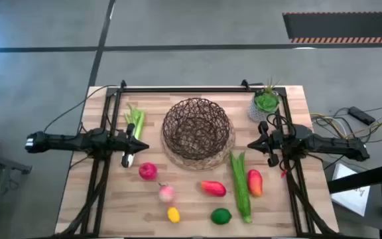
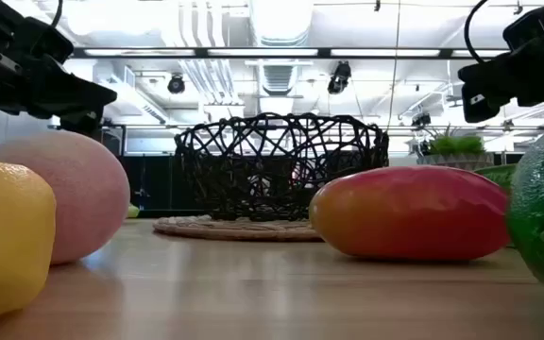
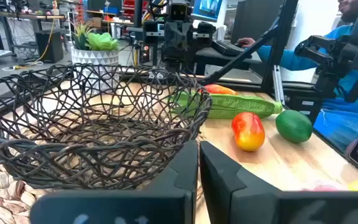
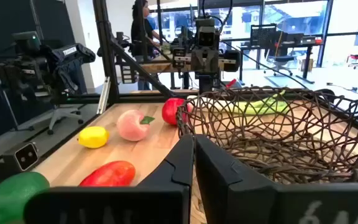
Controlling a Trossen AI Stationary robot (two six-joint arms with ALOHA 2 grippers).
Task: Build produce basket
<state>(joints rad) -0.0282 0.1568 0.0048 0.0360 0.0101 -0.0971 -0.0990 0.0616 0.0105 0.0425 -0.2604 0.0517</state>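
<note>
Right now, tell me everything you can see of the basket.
The basket is a round, dark brown bowl of loosely woven wire, open-topped and upright, sitting on a pale woven base at the middle of the wooden table. It looks empty. Nothing touches it: the long green vegetable lies close by its rim, and both arms wait at either side.

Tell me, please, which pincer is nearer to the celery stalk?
The left pincer is nearer, just beside the celery stalk. The right pincer waits across the basket, near the potted plant.
</note>
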